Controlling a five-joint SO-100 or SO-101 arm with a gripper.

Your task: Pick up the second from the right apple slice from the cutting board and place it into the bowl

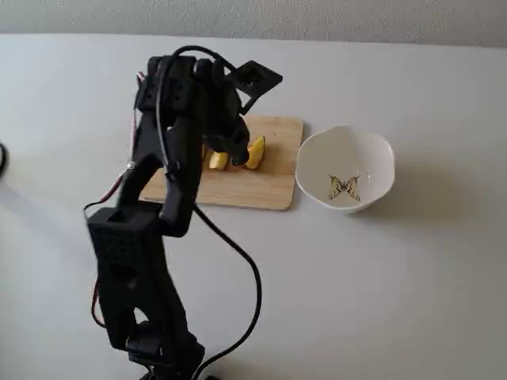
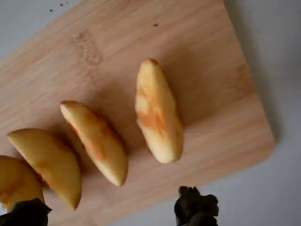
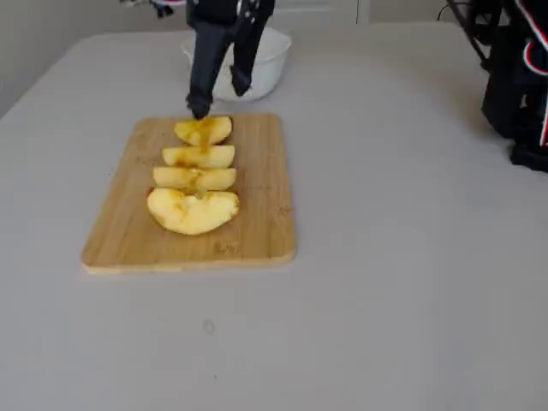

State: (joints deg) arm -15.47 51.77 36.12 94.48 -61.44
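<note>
1. While all four slices lie in a row on the cutting board (image 3: 257, 214), the apple slice (image 2: 96, 141) to be picked, next to the end one nearest the bowl (image 1: 372, 150), is untouched.
2. Above that end of the row hangs the gripper (image 3: 218, 98), spread wide and holding nothing.
3. I judge this the approach step.
4. Next: centre over that slice, descend, straddle it and close without nudging its neighbours.
</note>
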